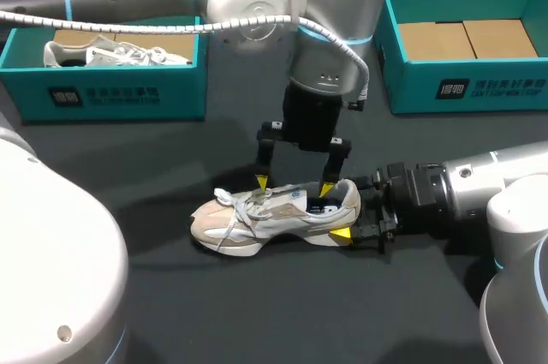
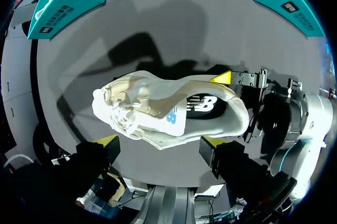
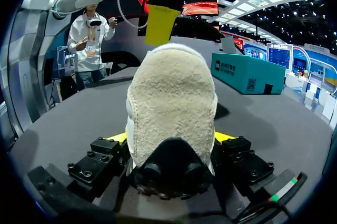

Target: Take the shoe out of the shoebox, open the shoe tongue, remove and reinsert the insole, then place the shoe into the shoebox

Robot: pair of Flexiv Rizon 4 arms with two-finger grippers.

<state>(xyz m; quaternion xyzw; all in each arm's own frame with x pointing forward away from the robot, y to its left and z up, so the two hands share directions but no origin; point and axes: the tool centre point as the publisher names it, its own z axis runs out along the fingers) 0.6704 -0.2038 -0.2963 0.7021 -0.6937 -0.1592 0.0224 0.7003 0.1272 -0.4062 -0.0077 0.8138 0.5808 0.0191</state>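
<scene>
1. Tabletop (image 1: 257,313): dark surface carrying all items listed below.
2. Left arm (image 1: 282,4): enters from 10 o'clock and reaches to the centre. Right arm (image 1: 479,201): enters from 3 o'clock and lies low over the tabletop.
3. Left shoebox (image 1: 111,94): teal, at 10 o'clock, containing a second shoe (image 1: 111,54). Right shoebox (image 1: 479,86): teal, at 2 o'clock, with only a cardboard liner (image 1: 467,38) showing inside.
4. Shoe (image 1: 274,214): beige and white, out of both boxes, standing on its sole at the centre of the tabletop. The toe points to 9 o'clock and the heel to 3 o'clock. In the left wrist view the dark insole (image 2: 202,105) shows inside the opening.
5. Left tool (image 1: 293,185): directly above the shoe, pointing down, fingers spread wide. One yellow tip is over the laces and the other at the collar; no grip is applied.
6. Right tool (image 1: 355,210): at the heel, from 3 o'clock. In the right wrist view the heel sits between both fingers, with a tip against each side; the tool is pinching the shoe.
</scene>
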